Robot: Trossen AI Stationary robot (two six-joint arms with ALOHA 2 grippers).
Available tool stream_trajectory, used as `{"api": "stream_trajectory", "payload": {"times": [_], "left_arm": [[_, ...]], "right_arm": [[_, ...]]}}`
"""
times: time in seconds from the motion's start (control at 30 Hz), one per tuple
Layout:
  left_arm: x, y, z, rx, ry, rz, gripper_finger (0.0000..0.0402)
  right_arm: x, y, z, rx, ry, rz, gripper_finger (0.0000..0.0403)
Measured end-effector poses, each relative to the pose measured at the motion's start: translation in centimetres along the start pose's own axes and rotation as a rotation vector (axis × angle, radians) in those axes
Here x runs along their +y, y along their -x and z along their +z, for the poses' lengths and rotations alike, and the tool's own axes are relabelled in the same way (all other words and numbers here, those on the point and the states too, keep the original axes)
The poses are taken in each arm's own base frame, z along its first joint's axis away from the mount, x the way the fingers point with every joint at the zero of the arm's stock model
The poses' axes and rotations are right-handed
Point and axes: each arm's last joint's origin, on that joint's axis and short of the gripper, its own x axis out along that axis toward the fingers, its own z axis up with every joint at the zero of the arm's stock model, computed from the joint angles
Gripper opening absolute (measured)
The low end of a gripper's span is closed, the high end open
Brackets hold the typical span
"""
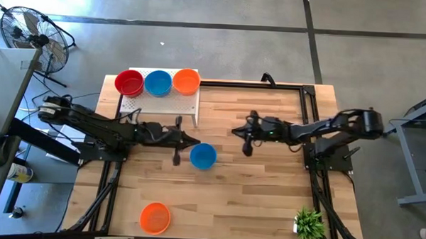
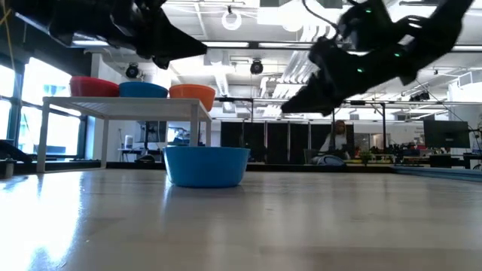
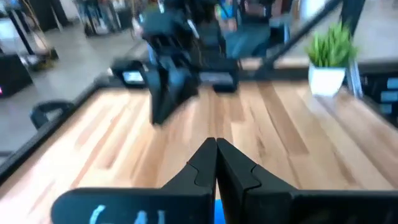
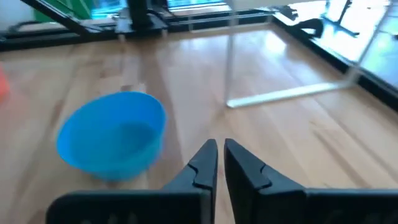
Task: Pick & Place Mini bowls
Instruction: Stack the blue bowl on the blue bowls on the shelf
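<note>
Judging risk, the blue bowl (image 1: 203,156) on the table, just beside the clenched, empty left gripper (image 1: 177,158), could be knocked if the near-closed, empty right gripper (image 1: 247,147) descends off-centre; count: five bowls visible, two blue, two orange (image 1: 155,217), one red (image 1: 129,82), three on the stand (image 1: 188,106).

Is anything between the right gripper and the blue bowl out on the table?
Nothing visible. Bare wood lies between the right gripper, empty and nearly shut, and the blue bowl. The left gripper, shut, hangs on the bowl's far side.
</note>
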Motion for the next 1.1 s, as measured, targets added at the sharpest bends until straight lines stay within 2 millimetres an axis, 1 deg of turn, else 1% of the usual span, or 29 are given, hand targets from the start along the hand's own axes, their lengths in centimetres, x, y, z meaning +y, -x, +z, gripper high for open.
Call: {"api": "stream_trajectory", "payload": {"times": [0.13, 0.2, 0.3, 0.4, 0.53, 0.6, 0.67, 0.73, 0.8, 0.9, 1.0, 1.1], "left_arm": [[-0.6, -0.5, 1.2, 0.15, -0.02, 0.004, 0.0001], [-0.8, -1.4, 1.6, 0.229, -0.004, 0.006, 0.0001], [-1.0, -2.3, 1.1, 0.396, 0.033, 0.008, 0.0001], [-1.3, -3.4, 1.5, 0.491, 0.085, -0.007, 0.0001], [-2.0, -4.8, 0.2, 0.691, 0.122, 0.005, 0.0003], [-2.6, -5.7, 0.4, 0.714, 0.118, -0.001, 0.0013], [-3.2, -6.2, 0.3, 0.769, 0.106, 0.0, 0.003], [-4.0, -6.7, 0.1, 0.824, 0.088, -0.007, 0.0052], [-4.6, -7.6, 0.4, 0.84, 0.082, -0.013, 0.0076], [-5.5, -8.0, 0.6, 0.888, 0.062, -0.038, 0.0105], [-6.2, -8.9, 0.3, 0.918, 0.051, -0.061, 0.012], [-6.5, -9.5, -0.4, 0.941, 0.047, -0.057, 0.0123]], "right_arm": [[-0.8, 2.0, -0.8, -0.018, 0.025, -0.049, 0.0015], [-1.0, 2.7, -1.1, -0.021, 0.031, -0.056, 0.0008], [-1.1, 3.5, -1.6, -0.023, 0.042, -0.058, 0.0002], [-1.1, 3.9, -2.5, -0.01, 0.049, -0.056, 0.0005], [-1.1, 4.4, -3.4, -0.032, 0.052, -0.053, 0.0006], [-1.2, 4.7, -3.7, -0.05, 0.051, -0.053, 0.0003], [-1.2, 4.8, -3.9, -0.065, 0.054, -0.053, 0.0001], [-1.2, 5.0, -3.9, -0.079, 0.069, -0.053, 0.0001], [-1.2, 5.0, -3.8, -0.084, 0.075, -0.052, 0.0003], [-1.2, 5.0, -3.8, -0.085, 0.082, -0.049, 0.0001], [-1.2, 5.0, -3.8, -0.084, 0.093, -0.048, 0.0001], [-1.2, 5.0, -3.8, -0.084, 0.094, -0.048, 0.0002]]}}
